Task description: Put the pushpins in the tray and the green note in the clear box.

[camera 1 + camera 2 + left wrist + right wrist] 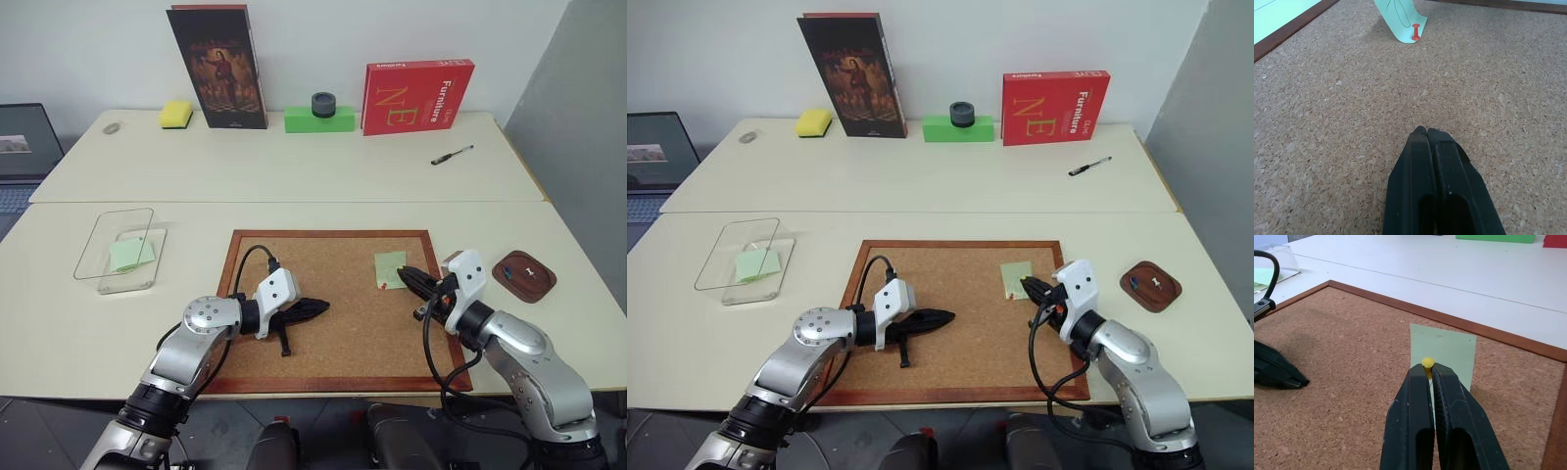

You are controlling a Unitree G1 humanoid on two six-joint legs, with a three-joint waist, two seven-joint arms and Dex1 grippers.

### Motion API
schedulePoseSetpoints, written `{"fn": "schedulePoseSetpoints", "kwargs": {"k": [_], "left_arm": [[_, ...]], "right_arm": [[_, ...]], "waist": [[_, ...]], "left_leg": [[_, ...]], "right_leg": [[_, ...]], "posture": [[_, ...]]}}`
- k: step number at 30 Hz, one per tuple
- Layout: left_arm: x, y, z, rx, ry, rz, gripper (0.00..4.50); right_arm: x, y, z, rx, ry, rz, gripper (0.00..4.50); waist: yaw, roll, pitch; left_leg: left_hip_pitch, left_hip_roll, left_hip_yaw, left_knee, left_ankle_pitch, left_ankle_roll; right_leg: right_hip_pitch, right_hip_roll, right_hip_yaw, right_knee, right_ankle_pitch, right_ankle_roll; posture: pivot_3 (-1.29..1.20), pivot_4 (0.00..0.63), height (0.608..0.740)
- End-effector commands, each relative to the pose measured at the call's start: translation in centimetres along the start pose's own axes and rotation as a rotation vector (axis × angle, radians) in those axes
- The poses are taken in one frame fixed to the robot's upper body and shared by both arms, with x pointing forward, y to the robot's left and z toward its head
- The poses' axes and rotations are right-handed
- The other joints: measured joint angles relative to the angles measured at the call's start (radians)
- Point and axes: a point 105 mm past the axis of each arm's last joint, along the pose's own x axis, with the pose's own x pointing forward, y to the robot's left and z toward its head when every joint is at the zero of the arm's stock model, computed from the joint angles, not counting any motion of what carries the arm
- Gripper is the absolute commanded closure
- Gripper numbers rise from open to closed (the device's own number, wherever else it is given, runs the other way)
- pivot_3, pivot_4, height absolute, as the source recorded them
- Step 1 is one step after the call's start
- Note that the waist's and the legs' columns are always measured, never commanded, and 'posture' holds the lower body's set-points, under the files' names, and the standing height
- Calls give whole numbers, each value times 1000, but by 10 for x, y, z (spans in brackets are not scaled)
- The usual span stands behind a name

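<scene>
The green note [390,268] lies on the corkboard's right part, with a red pushpin [1416,32] stuck in its near corner. My right gripper [1428,367] hovers just over the note, shut on a yellow pushpin [1427,363] whose head pokes out between the fingertips. My left gripper [323,306] is shut on nothing, low over the middle of the cork and pointing toward the note. The dark brown tray [545,290] sits on the table right of the board with a pale pin [530,264] in it. The clear box [98,240] stands at the far left and holds another green slip [131,254].
The wood-framed corkboard [333,235] fills the table's near centre. Along the back stand a dark book [218,65], a red book [416,95], a yellow sponge [176,114] and a green block [319,119]. A pen [452,155] lies back right, and a laptop [24,147] is at the far left.
</scene>
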Motion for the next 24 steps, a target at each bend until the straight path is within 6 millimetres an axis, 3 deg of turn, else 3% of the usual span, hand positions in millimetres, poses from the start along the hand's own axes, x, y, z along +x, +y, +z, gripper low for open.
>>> {"fn": "schedulePoseSetpoints", "kwargs": {"k": [1,13,19,24], "left_arm": [[-1,-8,-32,-59,119,-19,4500],[0,-10,-32,-65,114,-22,4500],[2,-10,-31,-66,110,-20,4500],[1,-10,-32,-68,111,-15,4500]], "right_arm": [[-21,-21,19,-64,-47,-77,4452],[-96,-132,-10,-299,268,-517,4452],[-101,-158,-16,-294,317,-590,4452],[-97,-164,-24,-278,362,-571,4452]], "waist": [[1,0,0],[0,0,0],[-1,0,0],[-1,0,0]], "left_leg": [[0,0,0,0,0,0],[1,0,1,0,0,0],[1,0,1,0,0,0],[1,0,1,0,0,0]], "right_leg": [[0,0,0,0,0,0],[0,0,1,0,0,0],[1,0,1,0,0,0],[1,0,1,0,0,0]], "posture": [[0,150,740],[0,150,740],[0,150,740],[0,150,740]]}}
